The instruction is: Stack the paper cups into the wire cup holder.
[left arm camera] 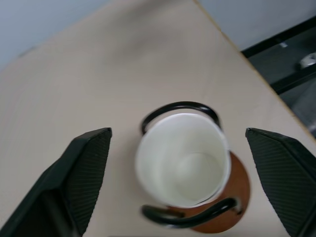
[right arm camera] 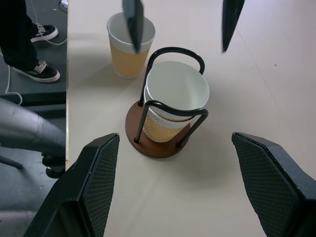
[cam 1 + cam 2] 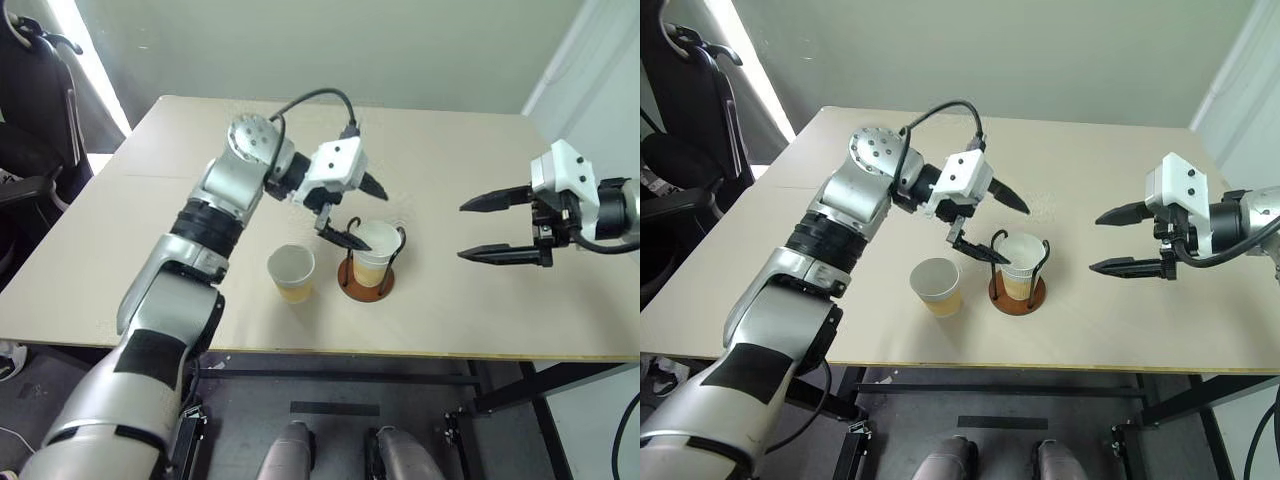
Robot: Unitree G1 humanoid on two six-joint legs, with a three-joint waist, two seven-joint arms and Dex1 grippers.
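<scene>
My left gripper (image 3: 352, 212), jaws wide, straddles the stacked paper cups (image 2: 175, 101) in the wire cup holder (image 2: 157, 143); one cup (image 3: 291, 273) waits beside it; right gripper (image 3: 480, 228) also wide.

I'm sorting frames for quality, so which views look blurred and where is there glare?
Left wrist view: soft and smeared, the cup and holder edges blurred. Right wrist view: sharp. Left eye view: bright glare strip at the upper left, beyond the table.
</scene>
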